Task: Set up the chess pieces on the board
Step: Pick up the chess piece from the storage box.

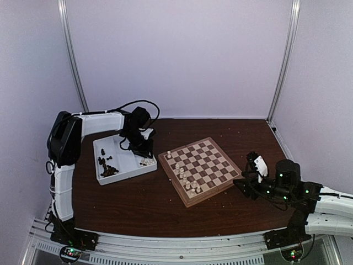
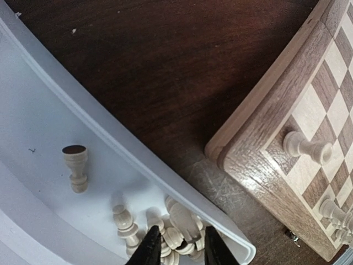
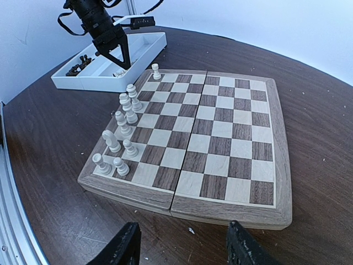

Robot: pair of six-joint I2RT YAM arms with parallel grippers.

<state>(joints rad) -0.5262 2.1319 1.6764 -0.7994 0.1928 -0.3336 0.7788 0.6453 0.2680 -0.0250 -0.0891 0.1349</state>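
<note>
Table (image 1: pixel 143 204): dark brown wood, and everything sits on it.
Board (image 1: pixel 216 159): the checkered chessboard lies flat and open just past table centre, turned corner-on to the arms in the top view.
Tray (image 1: pixel 126 161): white plastic, at the board's 9 o'clock, just beside it but not touching.
Left gripper (image 2: pixel 176 244): it's down in the tray's near-board corner, black fingers (image 2: pixel 150 248) a narrow gap apart, tips in the heap of cream pieces. I cannot tell whether one is pinched.
Right gripper (image 3: pixel 182 247): it hovers low off the board's 3 o'clock edge, jaws wide apart with nothing between them.
White pieces on the board (image 3: pixel 124 130): upright, strung along the tray-side edge squares, one lone pawn (image 3: pixel 156 71) at the corner nearest the tray.
Cream pieces in the tray (image 2: pixel 185 223): jumbled under the left gripper. One (image 2: pixel 75 164) lies apart at their 10 o'clock.
Dark pieces (image 1: pixel 107 167): piled in the tray's other compartment, at 9 o'clock from the cream ones.
</note>
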